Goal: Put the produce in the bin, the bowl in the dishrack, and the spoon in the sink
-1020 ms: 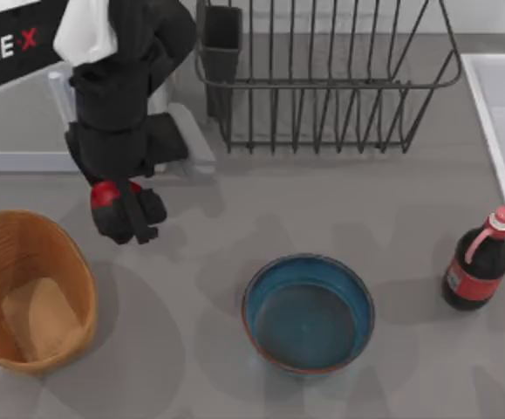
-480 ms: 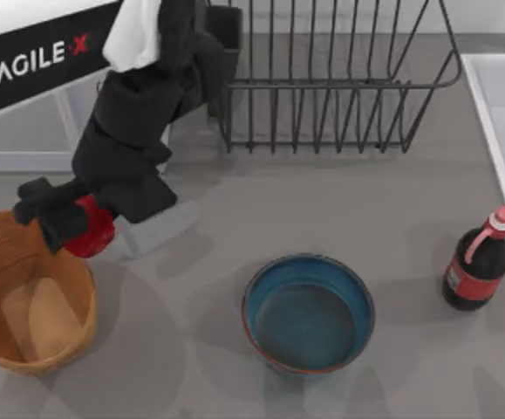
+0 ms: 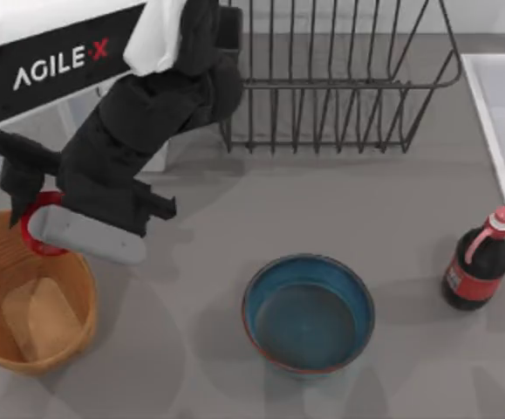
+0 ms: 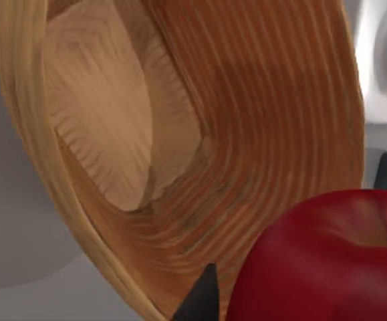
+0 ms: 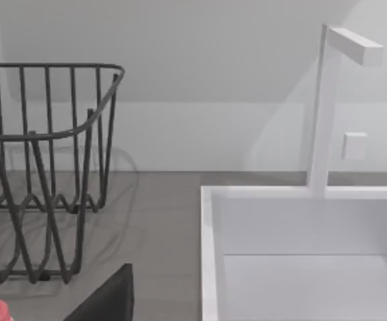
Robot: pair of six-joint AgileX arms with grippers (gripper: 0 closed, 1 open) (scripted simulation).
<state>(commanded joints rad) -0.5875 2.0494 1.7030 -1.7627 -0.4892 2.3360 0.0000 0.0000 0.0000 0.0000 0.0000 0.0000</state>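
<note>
The left gripper [image 3: 27, 209] grips the small glossy red produce [image 3: 36, 229] over the orange-tan woven bin's [image 3: 78, 327] rim (not dropped); the teal-blue glazed bowl [image 3: 309, 312] awaits on the table.

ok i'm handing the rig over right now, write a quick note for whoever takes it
Left gripper: shut on the produce, over the far rim of the bin, on the table's left. The left wrist view shows the produce above the bin's inner wall, not released.
Right gripper: parked near the sink and the dishrack.
Bowl: upright on the table, mid-front, empty.
Dishrack: at the back, nothing in it. A red-capped bottle stands at the right, near the sink.
Done: nothing placed.
Left: drop the produce, rack the bowl, put the spoon in the sink.
</note>
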